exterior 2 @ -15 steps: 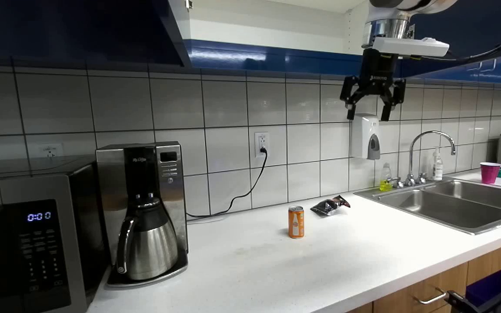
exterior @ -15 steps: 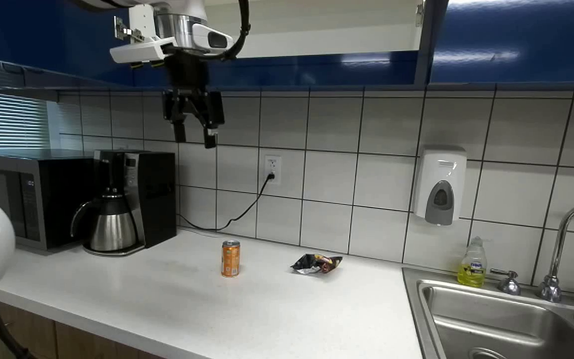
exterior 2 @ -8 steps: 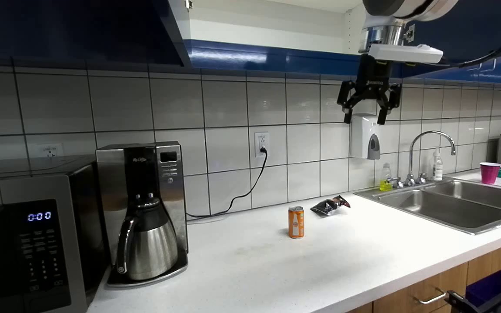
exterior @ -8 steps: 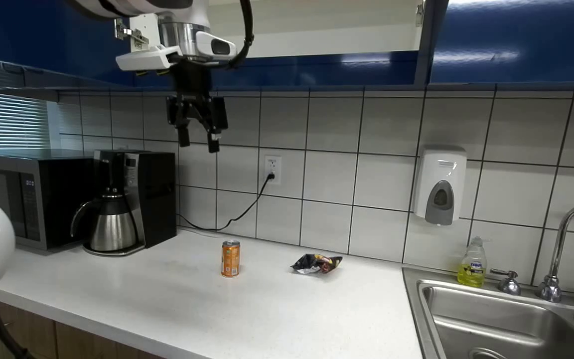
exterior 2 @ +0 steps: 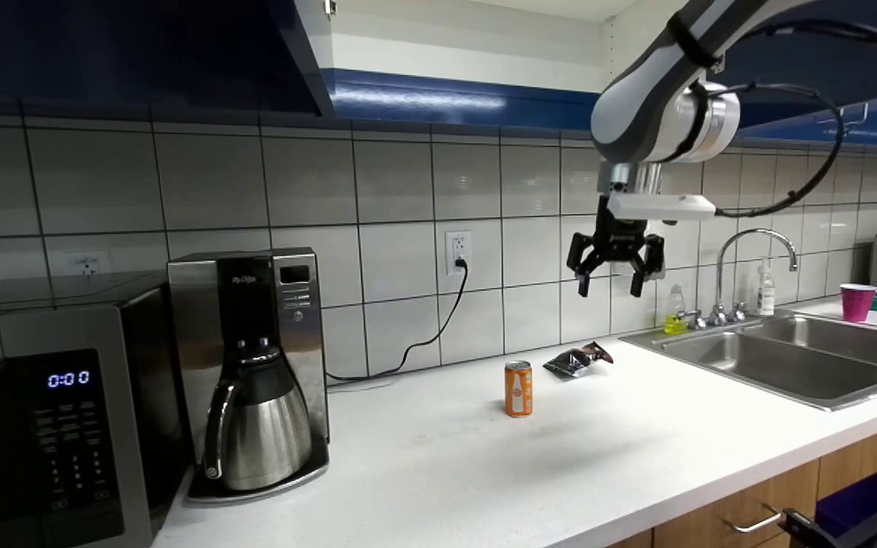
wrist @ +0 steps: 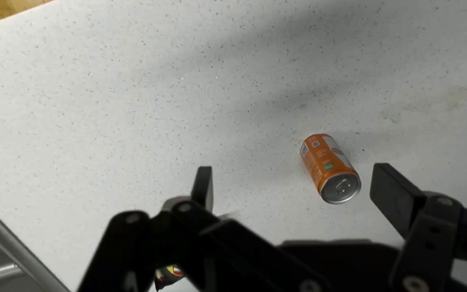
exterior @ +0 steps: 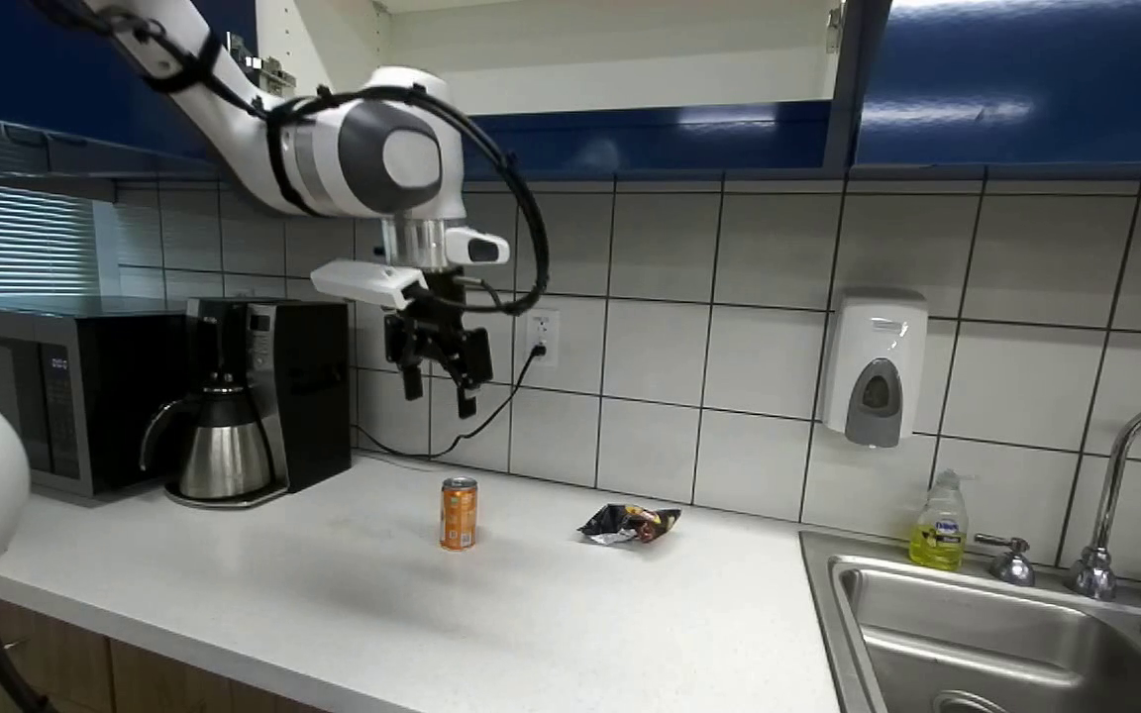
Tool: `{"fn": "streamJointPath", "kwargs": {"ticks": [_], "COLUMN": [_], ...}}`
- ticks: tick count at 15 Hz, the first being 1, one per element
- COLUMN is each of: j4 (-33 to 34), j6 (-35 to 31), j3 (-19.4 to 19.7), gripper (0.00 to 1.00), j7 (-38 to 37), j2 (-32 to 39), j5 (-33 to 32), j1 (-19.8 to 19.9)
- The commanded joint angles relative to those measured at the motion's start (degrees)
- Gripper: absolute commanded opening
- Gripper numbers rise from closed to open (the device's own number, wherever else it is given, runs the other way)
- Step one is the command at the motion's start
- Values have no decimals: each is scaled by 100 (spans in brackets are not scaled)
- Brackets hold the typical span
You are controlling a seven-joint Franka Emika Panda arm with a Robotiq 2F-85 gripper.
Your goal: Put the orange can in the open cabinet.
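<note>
The orange can (exterior: 459,515) stands upright on the white counter and also shows in an exterior view (exterior 2: 518,390). In the wrist view the can (wrist: 326,162) lies in the space between the fingers, nearer the right finger, with its silver top towards the camera. My gripper (exterior: 440,396) is open and empty, above the can and apart from it; it also shows in an exterior view (exterior 2: 610,288) and in the wrist view (wrist: 294,178). The open cabinet (exterior: 620,69) with its pale interior hangs above the blue rail and also shows in an exterior view (exterior 2: 461,46).
A dark packet (exterior: 630,525) lies beside the can. A coffee maker (exterior 2: 301,365) with a steel pot and a microwave (exterior 2: 126,426) stand at one end. The sink (exterior: 820,594) is at the other end. A soap dispenser (exterior: 876,366) hangs on the tiled wall.
My gripper has come down a long way from beside the cabinet rail to lower above the counter, and has shifted sideways towards the can. It stays open. The can has not moved.
</note>
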State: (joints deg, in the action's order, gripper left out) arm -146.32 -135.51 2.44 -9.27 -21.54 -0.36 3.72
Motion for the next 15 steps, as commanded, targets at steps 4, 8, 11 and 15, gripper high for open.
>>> {"fn": "streamJointPath", "kwargs": {"ticks": [4,8,11,15], "j4": [232,320,411,481], "j6": [-1389,-1954,-2201,-2378], "j3": [154,73,6,-79], "gripper": [100,100,100,100], "j7": [545,775,850,823], "j2": [1745,2461,2854,3183], "j5": [88,59,40,-12], "j1": [-5,-78,-161,-271]}}
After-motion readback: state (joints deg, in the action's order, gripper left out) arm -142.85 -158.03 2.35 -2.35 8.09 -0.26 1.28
